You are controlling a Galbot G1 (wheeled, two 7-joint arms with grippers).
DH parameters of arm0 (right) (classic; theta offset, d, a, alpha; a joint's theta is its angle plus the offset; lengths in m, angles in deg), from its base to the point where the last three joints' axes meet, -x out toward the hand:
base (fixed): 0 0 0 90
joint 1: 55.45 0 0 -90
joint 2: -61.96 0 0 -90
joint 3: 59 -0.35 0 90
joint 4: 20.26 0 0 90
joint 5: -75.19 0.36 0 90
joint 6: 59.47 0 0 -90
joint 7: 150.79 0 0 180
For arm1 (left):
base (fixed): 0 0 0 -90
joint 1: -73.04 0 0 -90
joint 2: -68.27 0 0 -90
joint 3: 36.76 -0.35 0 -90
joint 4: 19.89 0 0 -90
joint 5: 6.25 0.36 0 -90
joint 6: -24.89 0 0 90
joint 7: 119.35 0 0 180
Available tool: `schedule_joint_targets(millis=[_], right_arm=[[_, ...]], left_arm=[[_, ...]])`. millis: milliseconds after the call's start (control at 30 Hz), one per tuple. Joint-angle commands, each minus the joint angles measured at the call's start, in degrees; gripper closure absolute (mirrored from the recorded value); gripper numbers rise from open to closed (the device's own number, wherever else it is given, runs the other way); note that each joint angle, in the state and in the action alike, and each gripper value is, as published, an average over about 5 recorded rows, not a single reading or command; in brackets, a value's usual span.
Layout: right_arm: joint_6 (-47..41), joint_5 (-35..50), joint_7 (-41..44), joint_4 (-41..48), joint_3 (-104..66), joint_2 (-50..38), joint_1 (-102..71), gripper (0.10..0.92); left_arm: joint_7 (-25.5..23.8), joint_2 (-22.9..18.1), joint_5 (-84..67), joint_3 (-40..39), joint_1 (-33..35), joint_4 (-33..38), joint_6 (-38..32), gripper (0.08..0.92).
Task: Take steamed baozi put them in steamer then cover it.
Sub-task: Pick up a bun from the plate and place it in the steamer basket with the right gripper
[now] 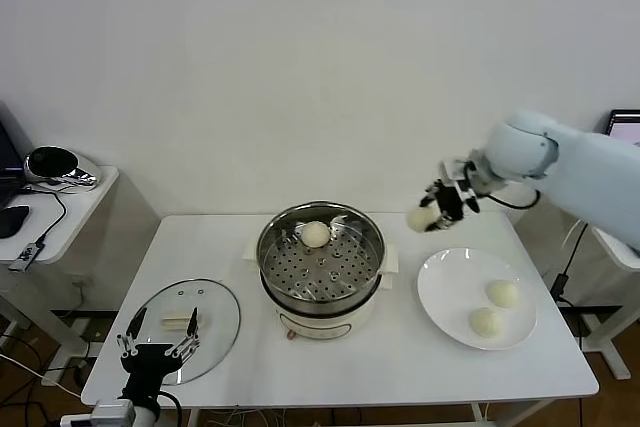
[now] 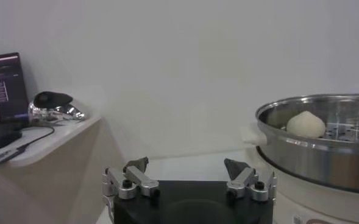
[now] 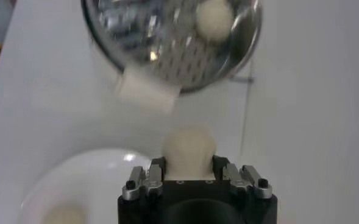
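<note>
The steel steamer stands mid-table on its cream base, with one baozi on the perforated tray at the far side. My right gripper is shut on a second baozi and holds it in the air, between the steamer and the white plate. In the right wrist view the held baozi sits between the fingers, with the steamer beyond. Two more baozi lie on the plate. My left gripper is open and empty at the table's front left, over the glass lid.
A side table with a shiny object and cables stands at the left. The left wrist view shows the steamer's wall to one side, with the baozi inside. A laptop screen shows at the far right edge.
</note>
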Motion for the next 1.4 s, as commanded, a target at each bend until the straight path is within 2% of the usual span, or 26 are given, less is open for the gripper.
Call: schedule_joint_targets(millis=[33, 433, 767, 1133, 1233, 1400], right_arm=[[-6.57, 10.68, -3.86, -1.69, 6.13, 11.36, 6.63, 0.527], [-13.21, 13.34, -9.69, 10.42, 3.42, 30.44, -6.19, 0.527], [-15.61, 12.35, -12.55, 18.43, 2.74, 36.72, -13.07, 0.524], [-17.66, 11.62, -15.12, 22.71, 1.37, 39.18, -17.19, 0.520], [-17.95, 11.31, -15.33, 22.73, 0.87, 38.82, -17.33, 0.480], [-17.48, 10.85, -10.12, 18.74, 0.51, 34.22, -12.31, 0.339]], left_arm=[[0.04, -0.11, 0.09, 0.10, -0.10, -0.07, -0.02, 0.177], [0.07, -0.96, 0.51, 0.10, -0.89, -0.21, -0.08, 0.177], [0.16, -1.20, 0.50, 0.29, -0.88, 0.39, -0.15, 0.177], [0.18, -1.56, 0.63, -0.05, -0.79, 0.82, -0.17, 0.177], [0.17, -1.74, 0.78, -0.28, -0.81, 0.87, -0.17, 0.177], [0.18, -1.76, 0.80, -0.23, -0.60, 0.91, -0.18, 0.177]])
